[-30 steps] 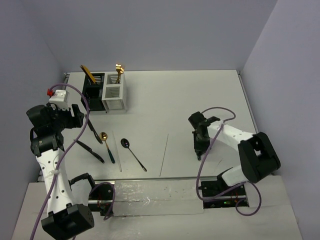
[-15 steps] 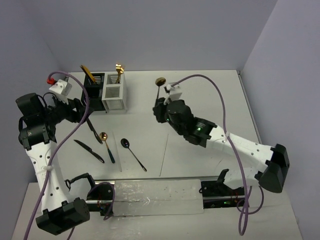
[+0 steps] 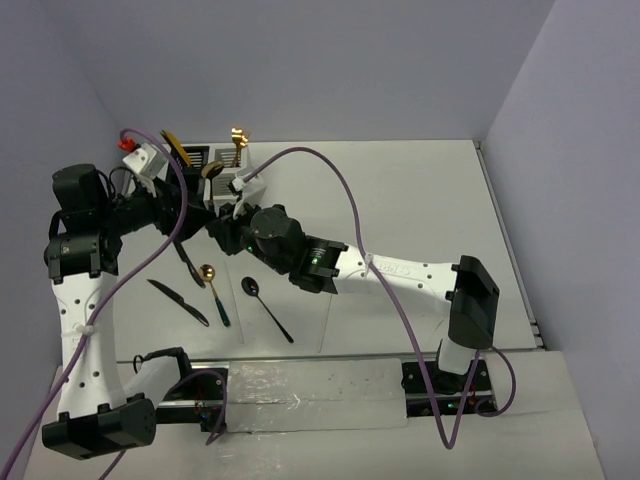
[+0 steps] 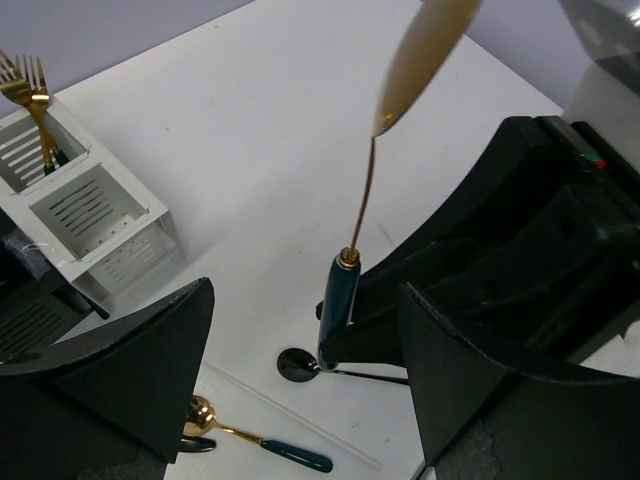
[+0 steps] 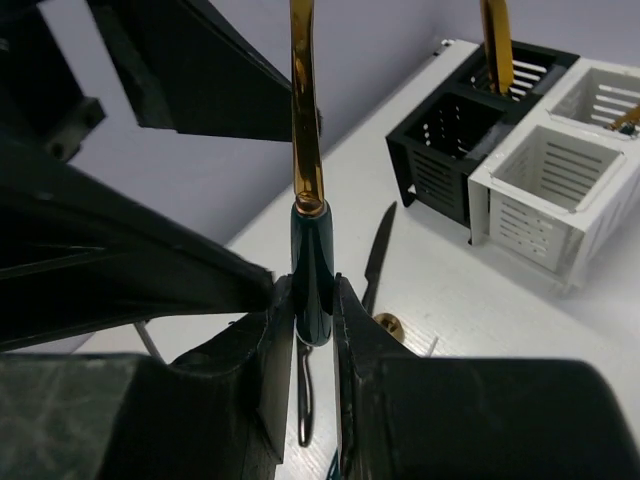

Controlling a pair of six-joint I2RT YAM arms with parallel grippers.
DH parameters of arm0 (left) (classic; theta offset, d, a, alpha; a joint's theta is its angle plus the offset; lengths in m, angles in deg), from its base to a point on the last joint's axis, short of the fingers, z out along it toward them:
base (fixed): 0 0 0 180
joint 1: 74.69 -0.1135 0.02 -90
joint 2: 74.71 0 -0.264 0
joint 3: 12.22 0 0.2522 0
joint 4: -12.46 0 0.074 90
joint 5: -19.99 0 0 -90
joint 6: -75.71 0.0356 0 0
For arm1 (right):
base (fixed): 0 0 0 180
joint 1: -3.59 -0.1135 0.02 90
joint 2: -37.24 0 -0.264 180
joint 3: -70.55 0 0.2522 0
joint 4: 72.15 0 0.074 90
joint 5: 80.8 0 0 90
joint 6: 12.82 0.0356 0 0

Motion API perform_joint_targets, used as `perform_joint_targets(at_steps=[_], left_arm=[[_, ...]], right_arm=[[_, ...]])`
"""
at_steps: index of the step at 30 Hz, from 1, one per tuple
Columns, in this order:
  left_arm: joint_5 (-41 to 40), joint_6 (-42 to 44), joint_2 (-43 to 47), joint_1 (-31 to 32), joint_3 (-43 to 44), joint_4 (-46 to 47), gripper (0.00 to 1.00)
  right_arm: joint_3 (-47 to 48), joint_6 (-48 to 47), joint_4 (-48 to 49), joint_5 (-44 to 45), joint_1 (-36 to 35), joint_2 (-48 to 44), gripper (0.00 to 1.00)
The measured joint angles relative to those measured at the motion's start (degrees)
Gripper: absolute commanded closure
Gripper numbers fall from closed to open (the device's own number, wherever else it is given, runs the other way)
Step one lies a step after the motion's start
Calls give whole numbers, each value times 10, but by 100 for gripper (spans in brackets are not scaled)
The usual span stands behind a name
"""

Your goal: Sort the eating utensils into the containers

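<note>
Pinched upright in the narrowly closed right gripper (image 5: 305,300) by its dark green handle: a gold spoon (image 5: 303,130), bowl up. Close beside, spread wide and holding nothing, the left gripper (image 4: 305,300). Just beyond, the black caddy (image 5: 430,175) and white caddy (image 5: 530,225). Below, on the table, a black knife (image 3: 180,302) and a black spoon (image 3: 265,305).

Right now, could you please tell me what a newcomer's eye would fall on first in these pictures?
The right gripper, its arm stretched across to the left side, is shut on a green-handled gold spoon held upright, facing the open left gripper. At the far left stand the black caddy and white caddy, gold forks in the white one. A black knife, a second gold spoon and a black spoon lie loose nearby.
</note>
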Motion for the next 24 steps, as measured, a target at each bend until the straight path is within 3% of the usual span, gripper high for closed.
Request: perform_joint_targets(at_steps=[4,10,14,17,18,21,24], left_arm=[[-17,-29,2,1,-3,28,28],[-31,-47,16,1,-23,71,31],[-35,-59,17,1,-33,86,41],[-31,-66,17,2,-37,92,59],[-26,-69,17,2,-38,90,72],[-17,-75,20,6,-38,87,93],[-23,-80,26,6,-38,87,100]], right_arm=[[9,-10,10,-19,0,0,100],[20,-20,16,-45,0,3,100],[47,-34,10,-78,0,21,100],[56,-43,9,-112,1,30,100],[56,-45,9,-117,2,32,100],[58,-46,9,-134,7,35,100],[58,-44,10,-148,11,35,100]])
